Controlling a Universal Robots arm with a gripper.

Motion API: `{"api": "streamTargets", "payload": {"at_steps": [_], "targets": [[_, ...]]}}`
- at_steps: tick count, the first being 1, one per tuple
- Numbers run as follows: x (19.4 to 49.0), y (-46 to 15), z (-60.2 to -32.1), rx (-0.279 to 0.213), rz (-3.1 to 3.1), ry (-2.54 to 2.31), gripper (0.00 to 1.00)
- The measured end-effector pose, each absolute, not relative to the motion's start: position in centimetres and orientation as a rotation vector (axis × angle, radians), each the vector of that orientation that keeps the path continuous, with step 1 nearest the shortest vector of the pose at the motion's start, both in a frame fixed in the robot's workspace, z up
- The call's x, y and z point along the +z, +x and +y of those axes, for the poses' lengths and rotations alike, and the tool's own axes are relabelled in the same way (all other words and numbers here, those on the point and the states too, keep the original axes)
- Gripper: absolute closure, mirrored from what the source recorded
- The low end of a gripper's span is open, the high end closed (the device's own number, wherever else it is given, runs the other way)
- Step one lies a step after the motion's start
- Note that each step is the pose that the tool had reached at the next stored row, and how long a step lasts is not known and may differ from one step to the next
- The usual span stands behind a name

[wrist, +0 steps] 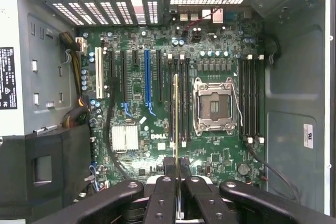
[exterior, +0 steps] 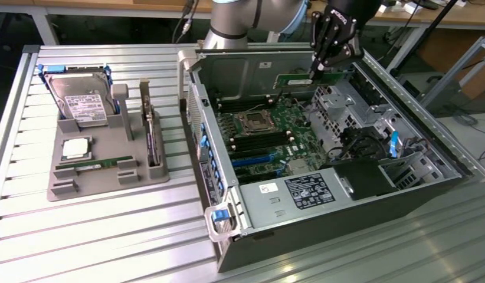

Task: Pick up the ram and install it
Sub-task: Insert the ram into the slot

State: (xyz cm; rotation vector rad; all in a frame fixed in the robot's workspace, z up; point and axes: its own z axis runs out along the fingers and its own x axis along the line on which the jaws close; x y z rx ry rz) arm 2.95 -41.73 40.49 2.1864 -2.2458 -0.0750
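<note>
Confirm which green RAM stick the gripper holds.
The thin green RAM stick above the open computer case, in the black gripper; the other stick lies in the grey tray.

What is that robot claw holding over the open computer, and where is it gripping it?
The gripper holds the ram, a thin green board, pinched across its flat faces at its upper edge, above the motherboard.
</note>
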Motion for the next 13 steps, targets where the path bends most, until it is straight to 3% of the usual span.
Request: {"api": "streamTargets", "payload": {"at_steps": [13], "targets": [[39.78,2.95,-41.72,-0.075,-2.246,2.186,0.87]]}}
